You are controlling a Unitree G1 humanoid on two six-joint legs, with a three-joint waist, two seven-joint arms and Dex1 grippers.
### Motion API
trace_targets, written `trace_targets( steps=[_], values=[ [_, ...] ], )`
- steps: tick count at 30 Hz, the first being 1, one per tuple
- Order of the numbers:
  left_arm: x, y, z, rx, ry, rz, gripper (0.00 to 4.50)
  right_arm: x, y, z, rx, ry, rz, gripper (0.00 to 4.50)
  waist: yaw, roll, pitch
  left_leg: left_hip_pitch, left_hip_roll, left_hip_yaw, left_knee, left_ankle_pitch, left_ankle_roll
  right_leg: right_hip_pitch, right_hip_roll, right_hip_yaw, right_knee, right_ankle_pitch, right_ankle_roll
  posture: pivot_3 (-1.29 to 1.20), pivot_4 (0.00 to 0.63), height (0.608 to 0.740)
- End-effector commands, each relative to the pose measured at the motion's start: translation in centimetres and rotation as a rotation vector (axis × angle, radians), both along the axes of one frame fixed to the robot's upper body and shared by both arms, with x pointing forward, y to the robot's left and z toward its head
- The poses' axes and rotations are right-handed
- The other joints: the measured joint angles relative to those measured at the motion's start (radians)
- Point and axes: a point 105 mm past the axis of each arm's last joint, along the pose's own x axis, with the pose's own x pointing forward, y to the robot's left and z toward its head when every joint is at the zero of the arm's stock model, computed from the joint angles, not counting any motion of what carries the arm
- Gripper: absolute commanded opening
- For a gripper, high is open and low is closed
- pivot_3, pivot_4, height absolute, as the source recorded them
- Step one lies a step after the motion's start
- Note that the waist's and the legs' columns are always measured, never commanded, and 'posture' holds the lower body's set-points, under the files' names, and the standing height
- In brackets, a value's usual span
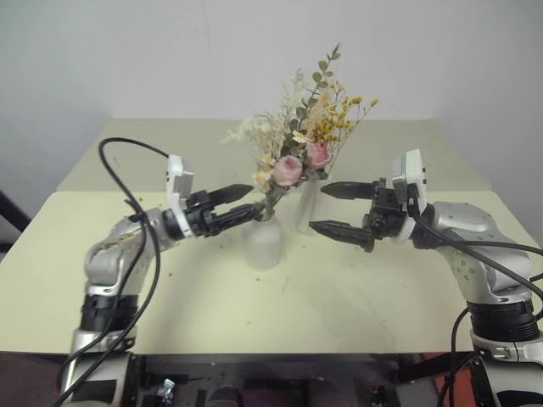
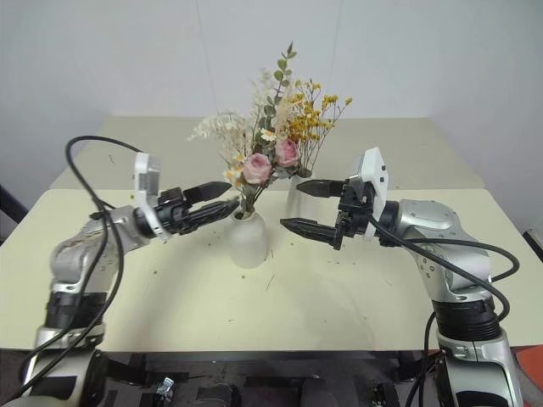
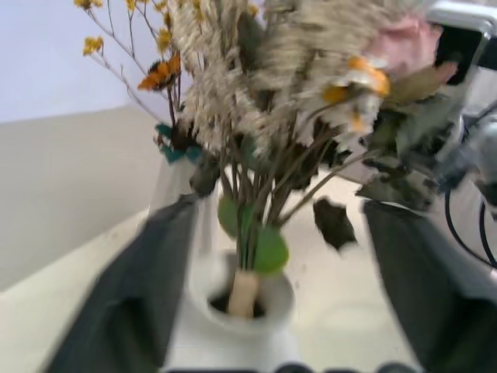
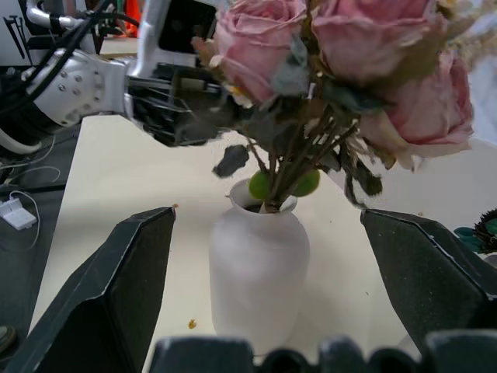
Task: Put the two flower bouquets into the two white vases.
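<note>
Standing in the short white vase point(image 2: 249, 240), the rose bouquet point(image 2: 259, 165) leans to the right from its neck; the yellow spray point(image 2: 310, 110) sits in the taller vase point(image 2: 296, 199) just behind it. Both bunches look placed, I judge. My left gripper point(image 2: 208, 206) lies level beside the short vase, fingers spread and holding nothing, tips at the stems near its mouth. My right gripper point(image 2: 304, 206) faces it from the vase's other side, fingers apart and empty. Any withdrawal must go sideways, away from the leaning stems.
</note>
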Motion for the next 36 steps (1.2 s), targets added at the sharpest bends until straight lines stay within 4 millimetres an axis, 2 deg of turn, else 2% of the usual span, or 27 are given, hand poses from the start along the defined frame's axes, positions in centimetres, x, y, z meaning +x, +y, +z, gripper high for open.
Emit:
trace_targets(
  steps=[1, 8, 11, 14, 18, 25, 31, 36],
  values=[
    [-1.8, 1.3, 1.4, 0.014, -0.053, 0.011, 4.49, -0.2, -0.1, 1.2, 0.007, -0.049, 0.006, 4.5, 0.001, 0.0, 0.0, 0.0, 0.0, 0.0, 0.0, 0.0, 0.0, 0.0, 0.0, 0.0, 0.0, 0.0, 0.0, 0.0, 0.15, 0.74],
    [-4.2, 5.0, 1.9, 0.087, -0.052, 0.1, 4.49, 0.0, -0.4, 0.9, -0.003, -0.037, 0.0, 4.5, 0.002, 0.0, 0.0, 0.0, 0.0, 0.0, 0.0, 0.0, 0.0, 0.0, 0.0, 0.0, 0.0, -0.001, 0.001, 0.0, 0.15, 0.74],
    [-5.3, 7.0, 2.8, 0.135, -0.082, 0.163, 4.49, 0.1, -1.2, 0.4, -0.015, -0.019, -0.025, 4.5, 0.002, 0.0, 0.0, 0.0, 0.001, 0.0, 0.0, 0.0, 0.0, 0.0, 0.0, 0.0, 0.0, -0.002, 0.002, 0.0, 0.15, 0.74],
    [-6.3, 8.1, 3.3, 0.164, -0.099, 0.197, 4.49, 0.3, -1.9, 0.1, -0.024, -0.007, -0.052, 4.5, 0.002, 0.0, 0.0, 0.0, 0.001, 0.0, 0.0, 0.0, 0.0, 0.0, 0.0, 0.0, 0.0, -0.002, 0.002, 0.0, 0.15, 0.74],
    [-8.1, 9.5, 3.1, 0.189, -0.081, 0.253, 4.49, 0.9, -3.5, -0.6, -0.027, 0.016, -0.132, 4.5, 0.003, 0.0, 0.0, 0.0, 0.001, 0.001, 0.0, 0.0, 0.0, 0.0, 0.0, 0.0, -0.001, -0.002, 0.002, 0.0, 0.15, 0.74],
    [-9.4, 10.3, 3.0, 0.179, -0.082, 0.342, 4.49, 1.3, -5.5, -1.9, -0.054, 0.057, -0.205, 4.5, 0.004, 0.0, 0.0, 0.001, 0.001, 0.001, 0.0, 0.0, 0.0, 0.0, 0.0, 0.0, -0.001, -0.002, 0.002, 0.0, 0.15, 0.74],
    [-9.5, 10.1, 2.4, 0.17, -0.07, 0.358, 4.49, 1.3, -6.0, -1.9, -0.077, 0.054, -0.212, 4.5, 0.003, 0.0, 0.0, 0.001, 0.001, 0.001, 0.0, 0.0, 0.0, 0.0, 0.0, 0.0, -0.001, -0.003, 0.001, 0.0, 0.15, 0.74],
    [-8.9, 9.9, 2.5, 0.152, -0.1, 0.393, 4.49, 1.2, -5.7, -1.4, -0.031, -0.026, -0.235, 4.5, 0.003, 0.0, 0.0, 0.001, 0.001, 0.001, 0.0, 0.0, 0.0, 0.0, 0.0, 0.0, -0.001, -0.003, 0.001, 0.0, 0.15, 0.74]
  ],
)
